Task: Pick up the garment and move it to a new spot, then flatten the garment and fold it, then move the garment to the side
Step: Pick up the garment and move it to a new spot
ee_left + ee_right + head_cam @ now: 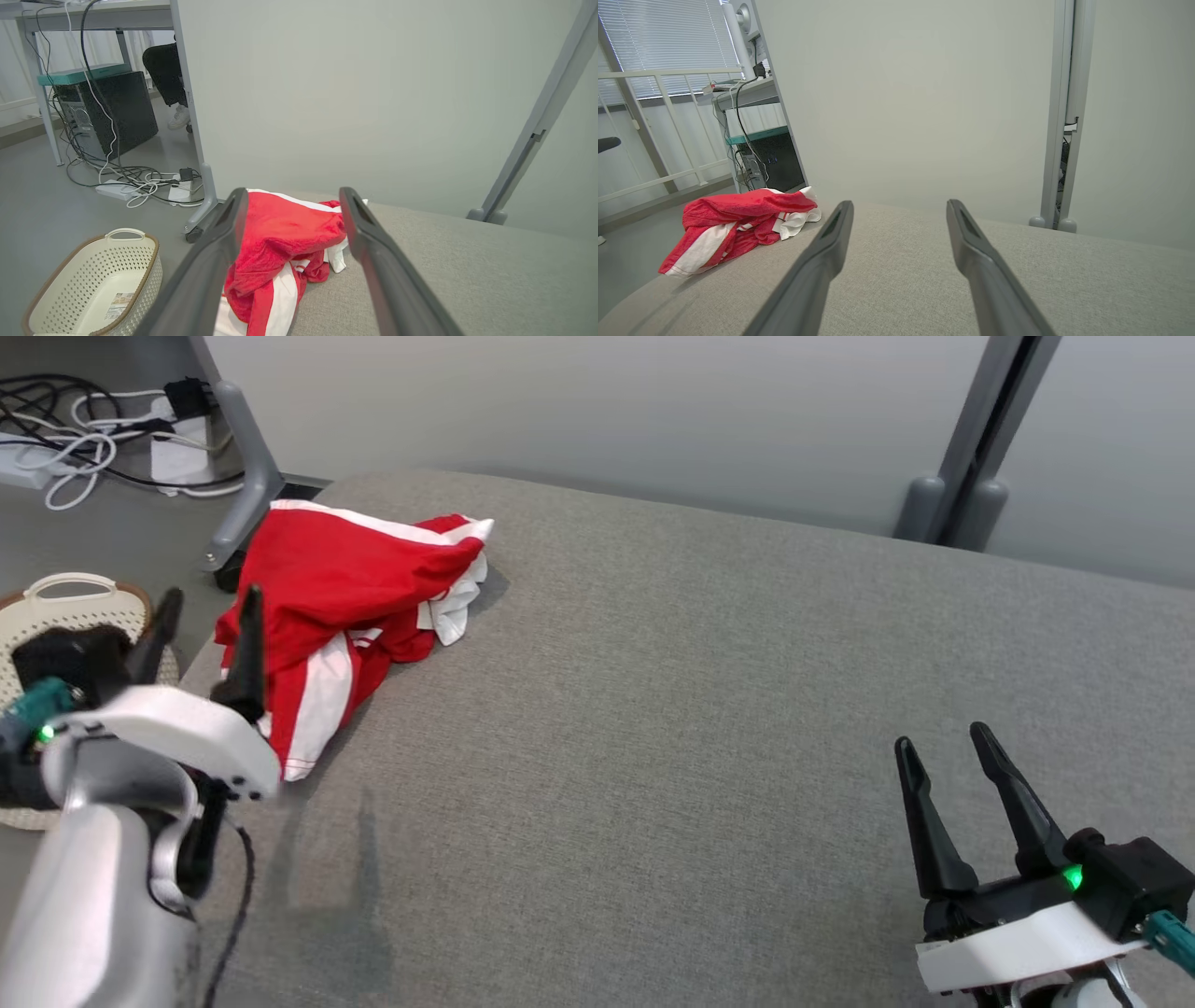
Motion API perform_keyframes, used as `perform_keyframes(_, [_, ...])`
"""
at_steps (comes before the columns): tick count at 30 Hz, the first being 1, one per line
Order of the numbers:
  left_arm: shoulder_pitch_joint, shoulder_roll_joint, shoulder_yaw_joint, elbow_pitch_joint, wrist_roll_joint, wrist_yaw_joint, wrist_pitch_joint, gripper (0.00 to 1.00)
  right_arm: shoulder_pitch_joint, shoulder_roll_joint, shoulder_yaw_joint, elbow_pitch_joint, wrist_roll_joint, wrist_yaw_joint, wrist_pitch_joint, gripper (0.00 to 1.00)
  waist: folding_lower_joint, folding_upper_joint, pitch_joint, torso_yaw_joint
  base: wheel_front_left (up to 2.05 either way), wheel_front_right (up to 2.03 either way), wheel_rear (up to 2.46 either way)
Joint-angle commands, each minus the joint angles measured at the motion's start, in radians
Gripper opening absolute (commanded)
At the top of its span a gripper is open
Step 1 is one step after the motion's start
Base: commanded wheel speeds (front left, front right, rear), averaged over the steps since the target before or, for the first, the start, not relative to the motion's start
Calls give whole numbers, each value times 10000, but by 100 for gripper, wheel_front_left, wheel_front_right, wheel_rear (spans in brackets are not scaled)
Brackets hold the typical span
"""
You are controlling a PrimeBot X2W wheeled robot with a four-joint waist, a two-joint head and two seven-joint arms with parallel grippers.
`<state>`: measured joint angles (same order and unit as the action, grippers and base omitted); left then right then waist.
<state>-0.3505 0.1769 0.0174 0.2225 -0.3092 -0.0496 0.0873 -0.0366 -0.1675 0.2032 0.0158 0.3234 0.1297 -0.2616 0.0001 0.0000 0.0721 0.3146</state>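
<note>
Cushion [700,709] open rightward; garment [345,588] heaped at left edge.

Grey woven-fabric padded surface [728,709], rounded at its edges. Holds one item: garment [322,583], red with white stripes and white lining, crumpled in a heap at 10 o'clock, reaching the left edge.

We see a garment [345,588] of soft red and white cloth with a faint sheen, a grey cushion [700,709] of coarse matt weave, a cream perforated plastic basket [148,280], our left gripper [212,592] and right gripper [940,735] in matt dark plastic
</note>
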Motion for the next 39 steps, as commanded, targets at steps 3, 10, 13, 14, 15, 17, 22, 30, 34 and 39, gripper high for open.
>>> perform_keyframes(3, [-962, 489, 241, 536, -303, -152, 665, 100, -314, -86, 49, -141, -63, 21, -50, 100, -1, 0, 613, -577, 0, 0, 0])
perform_keyframes(10, [-3176, 1583, 520, 2858, -907, -423, 2451, 100, -1025, -117, 222, -304, -153, 19, -50, 100, -1, 0, 1662, -1434, 0, 0, 0])
perform_keyframes(13, [-3938, 2020, 617, 3834, -1051, -474, 2918, 100, -1266, -84, 315, -419, -230, 21, -50, 100, -1, 0, 2094, -1819, 0, 0, 0])
perform_keyframes(14, [-4170, 2161, 646, 4166, -1075, -484, 3035, 100, -1345, -80, 338, -461, -247, 21, -50, 100, -1, 0, 2220, -1934, 0, 0, 0])
perform_keyframes(15, [-4389, 2263, 639, 4505, -1089, -478, 3157, 100, -1396, -83, 315, -496, -265, 19, -50, 100, -1, 0, 2313, -2017, 0, 0, 0])
perform_keyframes(17, [-4805, 2496, 700, 5154, -1172, -508, 3348, 100, -1502, -64, 341, -566, -304, 19, -50, 100, -1, 0, 2516, -2200, 0, 0, 0])
perform_keyframes(22, [-5508, 2779, 597, 6751, -1368, -616, 4122, 100, -1657, -49, 380, -653, -353, 21, -50, 100, -1, 0, 2779, -2486, 0, 0, 0])
perform_keyframes(30, [-6095, 3074, 303, 8152, -1400, -715, 4661, 45, -1766, -46, 348, -712, -438, 21, -50, 100, -1, 0, 2946, -2692, 0, 0, 0])
perform_keyframes(34, [-6247, 3116, 66, 8571, -1447, -776, 4586, 0, -1730, -18, 326, -645, -456, 21, -50, 100, -1, 0, 2891, -2722, 0, 0, 0])
perform_keyframes(39, [-6185, 3196, -197, 8804, -1485, -807, 4245, 0, -1625, 67, 339, -516, -407, 21, -50, 100, -1, 0, 2580, -2703, 0, 0, 0])
